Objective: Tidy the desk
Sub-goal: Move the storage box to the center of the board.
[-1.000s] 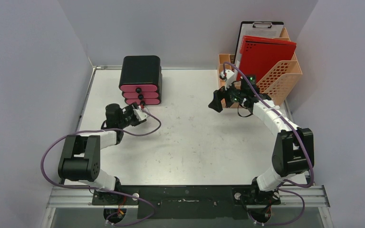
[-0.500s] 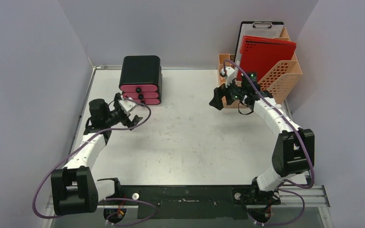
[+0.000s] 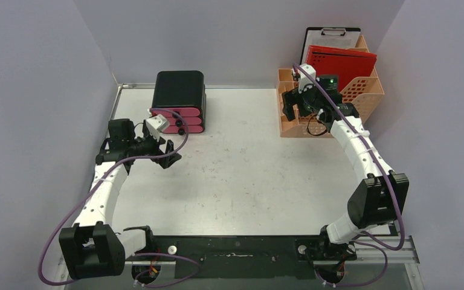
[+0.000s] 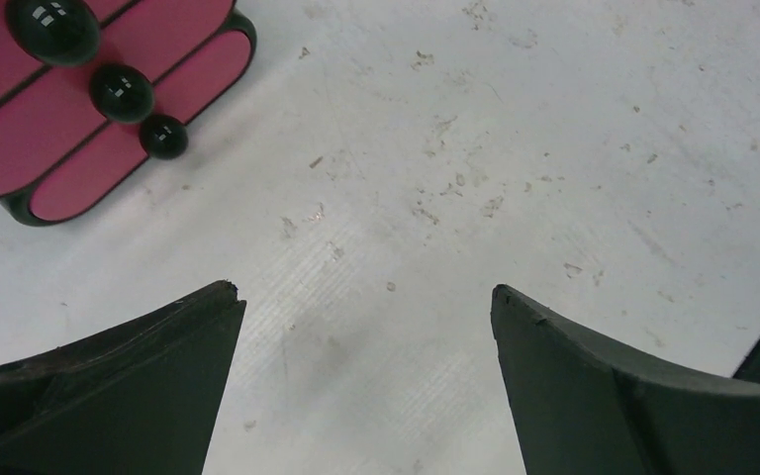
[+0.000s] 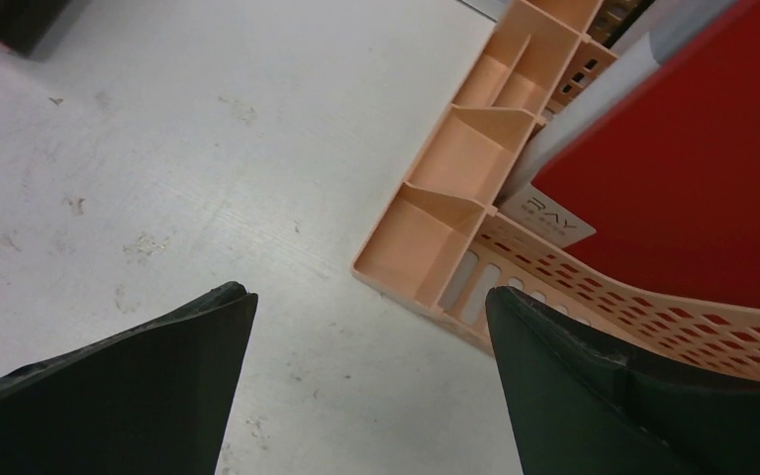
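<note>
Left tool (image 4: 366, 297): spread, empty; drawer box (image 4: 69, 109) ahead-left.
Right tool (image 5: 371, 292): spread, empty; file rack (image 5: 455, 188) ahead-right.
I'd back both off above the table (image 4: 554, 119), nudging neither.

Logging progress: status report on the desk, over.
Left jaws, right jaws open, empty. Desk holds only drawer box, file rack. Nothing in the way.

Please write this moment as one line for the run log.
left gripper: open, empty, over desk by drawer box | right gripper: open, empty, at file rack front | contents: red folder, clipboard
</note>
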`<state>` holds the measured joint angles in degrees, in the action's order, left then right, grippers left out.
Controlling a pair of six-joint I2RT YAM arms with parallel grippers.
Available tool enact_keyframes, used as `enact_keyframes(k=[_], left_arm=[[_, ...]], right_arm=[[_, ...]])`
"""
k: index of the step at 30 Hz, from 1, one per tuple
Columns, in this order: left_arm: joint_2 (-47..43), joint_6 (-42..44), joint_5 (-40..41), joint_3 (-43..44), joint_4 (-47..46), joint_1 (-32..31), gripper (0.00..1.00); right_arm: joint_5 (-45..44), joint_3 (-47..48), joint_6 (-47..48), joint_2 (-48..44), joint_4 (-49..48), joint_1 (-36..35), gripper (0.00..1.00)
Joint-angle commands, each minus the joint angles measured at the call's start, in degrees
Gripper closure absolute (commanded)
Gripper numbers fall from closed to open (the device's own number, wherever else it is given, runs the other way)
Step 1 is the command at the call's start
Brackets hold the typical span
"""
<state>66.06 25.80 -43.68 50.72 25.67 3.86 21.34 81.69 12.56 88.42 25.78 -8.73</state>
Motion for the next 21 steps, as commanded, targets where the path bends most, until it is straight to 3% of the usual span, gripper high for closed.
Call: enact_keyframes(k=[1, 5, 21], left_arm=[[-1.52, 1.72, -1.33, 4.27, 12.88, 0.42, 0.04], [-3.01, 7.19, -1.5, 4.23, 18.35, 0.49, 0.04], [-4.55, 9.88, -2.66, 0.15, 17.66, 1.41, 0.04]], right_arm=[[-7.37, 0.38, -0.48, -0.28, 0.94, 0.71, 0.1], [-9.06, -0.79, -1.87, 3.22, -1.14, 2.01, 0.1], [-12.52, -2.08, -3.63, 14.45, -10.09, 2.67, 0.1]])
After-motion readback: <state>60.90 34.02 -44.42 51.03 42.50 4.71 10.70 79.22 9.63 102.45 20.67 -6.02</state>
